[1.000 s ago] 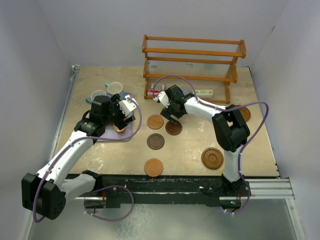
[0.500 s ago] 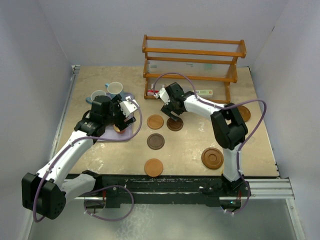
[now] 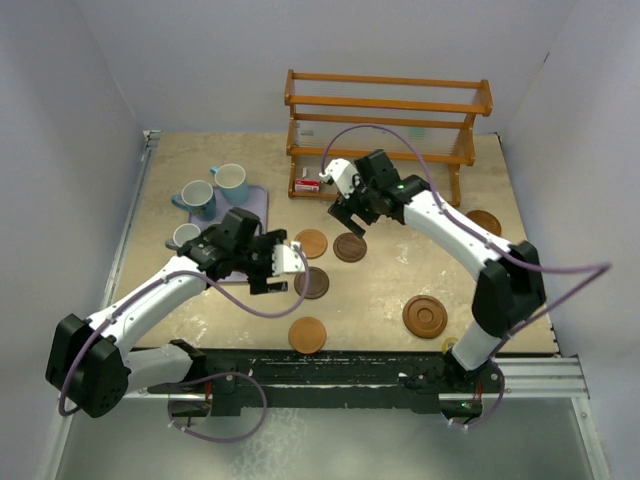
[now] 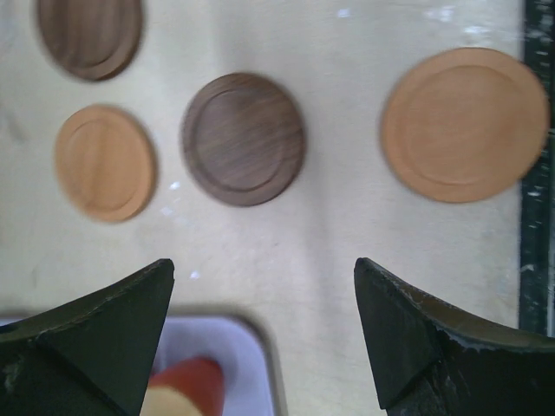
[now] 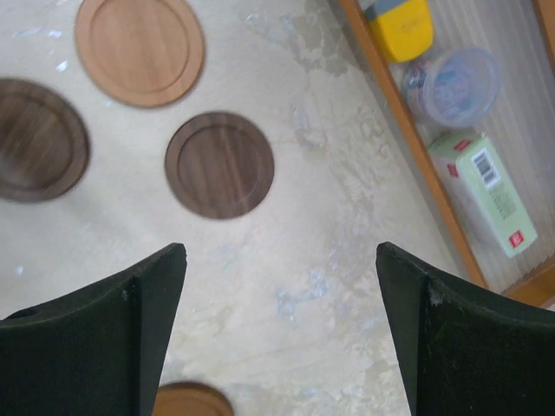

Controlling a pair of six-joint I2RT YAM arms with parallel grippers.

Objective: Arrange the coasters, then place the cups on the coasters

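Jaws spread wide and empty on left gripper (image 4: pixel 264 295) and right gripper (image 5: pixel 282 286). Risk: if the left one lowers onto dark coaster (image 4: pixel 244 139), it could clip light coaster (image 4: pixel 104 162) just beside, skewing the arrangement.

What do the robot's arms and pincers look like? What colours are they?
The left arm and right arm are white tubes with chunky black joints. A thin purple cable loops along each one. The left pincer and right pincer each have two dark, wedge-shaped fingers that narrow to a point.
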